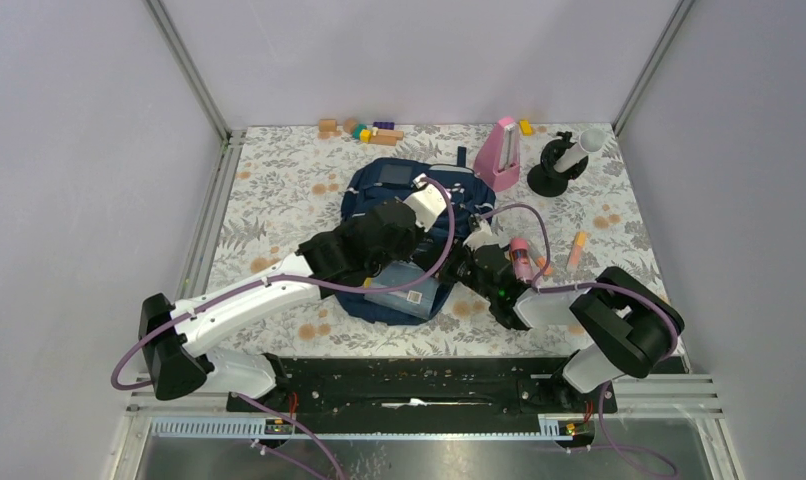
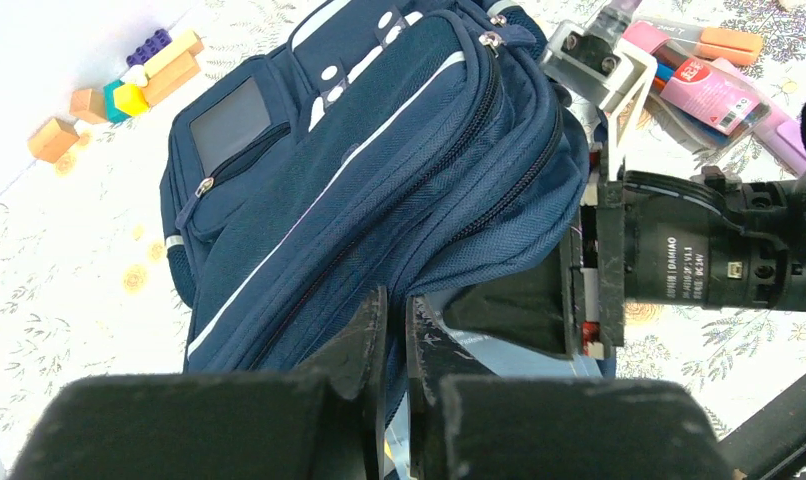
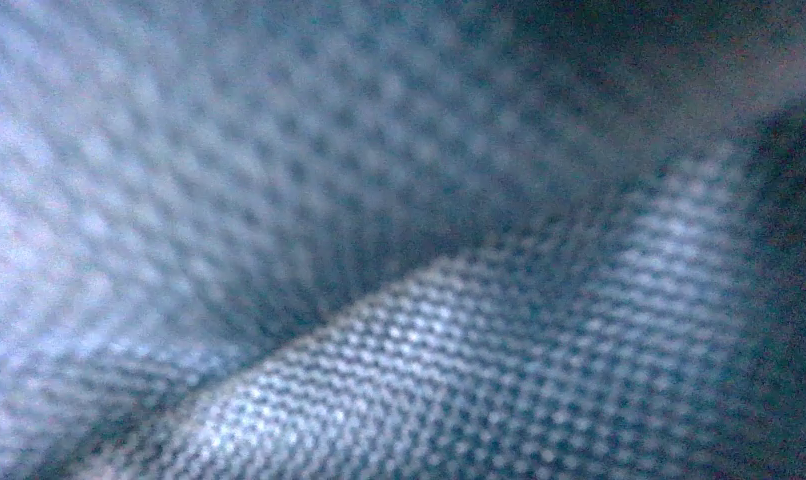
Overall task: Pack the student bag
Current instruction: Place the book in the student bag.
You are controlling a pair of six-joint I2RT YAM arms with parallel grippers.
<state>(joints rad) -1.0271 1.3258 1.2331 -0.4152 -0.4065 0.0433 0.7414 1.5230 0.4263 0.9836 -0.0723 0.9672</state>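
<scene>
The student bag [image 1: 379, 195], navy with thin white stripes, lies in the middle of the table. In the left wrist view the student bag [image 2: 359, 170] rises as a lifted fold. My left gripper [image 2: 397, 300] is shut on its fabric edge at the near side. A light blue book [image 1: 399, 292] lies at the bag's near end and shows under the fold as a pale surface [image 2: 506, 355]. My right gripper [image 2: 499, 312] reaches under that fold from the right, its fingers mostly hidden. The right wrist view shows only blurred bag fabric [image 3: 379, 300].
Coloured blocks [image 1: 364, 130] lie at the far edge. A pink wedge-shaped object [image 1: 499, 155] and a black stand [image 1: 559, 170] are at the far right. Pens and markers [image 1: 524, 258] lie right of the bag, beside my right arm, with an orange marker [image 1: 577, 248] further right.
</scene>
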